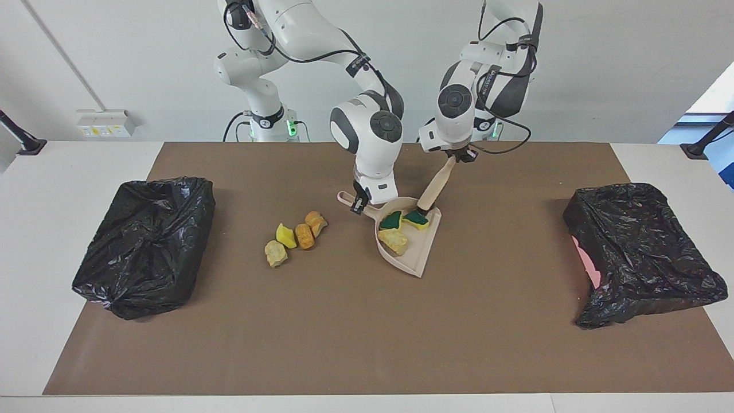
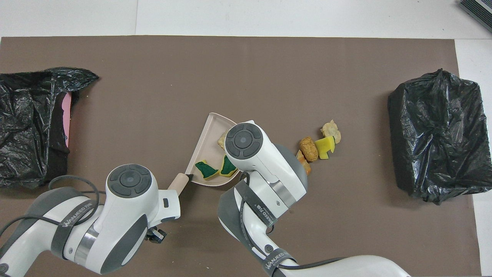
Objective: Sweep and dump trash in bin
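Brush at the dustpan's edge

Facing: right gripper (image 1: 360,205) clamps the dustpan (image 1: 408,244) handle; left gripper (image 1: 457,155) grasps the brush (image 1: 431,192). Three chunks (image 1: 393,240) inside it.
Overhead: four loose chunks (image 2: 319,144) lie beside it toward the right arm's end.

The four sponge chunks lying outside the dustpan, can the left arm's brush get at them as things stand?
Probably not directly: the dustpan and right gripper sit between the brush and those chunks.
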{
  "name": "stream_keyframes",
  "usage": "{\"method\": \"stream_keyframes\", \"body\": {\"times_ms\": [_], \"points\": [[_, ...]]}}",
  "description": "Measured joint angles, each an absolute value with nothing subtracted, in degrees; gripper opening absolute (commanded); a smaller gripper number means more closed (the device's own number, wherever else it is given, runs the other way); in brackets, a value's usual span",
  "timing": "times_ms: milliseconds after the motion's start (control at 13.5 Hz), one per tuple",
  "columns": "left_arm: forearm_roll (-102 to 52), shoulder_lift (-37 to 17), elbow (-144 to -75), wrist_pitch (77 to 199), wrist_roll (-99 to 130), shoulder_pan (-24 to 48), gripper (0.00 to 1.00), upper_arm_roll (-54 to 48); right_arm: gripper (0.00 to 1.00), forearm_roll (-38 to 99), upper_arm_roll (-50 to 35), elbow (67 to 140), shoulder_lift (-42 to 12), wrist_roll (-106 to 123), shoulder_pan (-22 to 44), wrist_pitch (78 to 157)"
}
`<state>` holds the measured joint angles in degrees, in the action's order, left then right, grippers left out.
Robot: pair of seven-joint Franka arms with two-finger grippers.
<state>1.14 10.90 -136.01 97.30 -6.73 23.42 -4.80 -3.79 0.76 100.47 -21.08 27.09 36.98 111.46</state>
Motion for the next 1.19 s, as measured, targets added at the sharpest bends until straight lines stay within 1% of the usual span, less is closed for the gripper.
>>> {"method": "stream_keyframes", "body": {"times_ms": [148, 445, 668, 891, 1188], "points": [[1.1, 11.2, -136.9, 96.7, -5.6, 22.2, 0.00, -4.7, 0.00, -3.8, 0.8, 100.5, -21.1, 27.1, 37.0, 111.5], [1.0, 11.3, -137.0, 96.6, 6.3, 21.5, 0.00, -5.0, 0.00, -3.8, 0.8, 100.6, -21.1, 27.1, 36.8, 111.5], [-0.1, 11.7, -137.7, 96.8, 13.2, 22.1, 0.00, -5.6, 0.00, -3.9, 1.1, 100.5, -19.7, 27.1, 34.7, 111.4], [-3.7, 12.5, -138.3, 99.1, 20.0, 26.6, 0.00, -5.8, 0.00, -4.1, 1.3, 100.3, -14.5, 30.1, 28.7, 108.8], [-7.3, 12.7, -138.7, 107.9, 33.9, 37.4, 0.00, -6.2, 0.00, -4.2, 1.4, 100.3, -4.7, 37.5, 19.1, 99.1]]}}
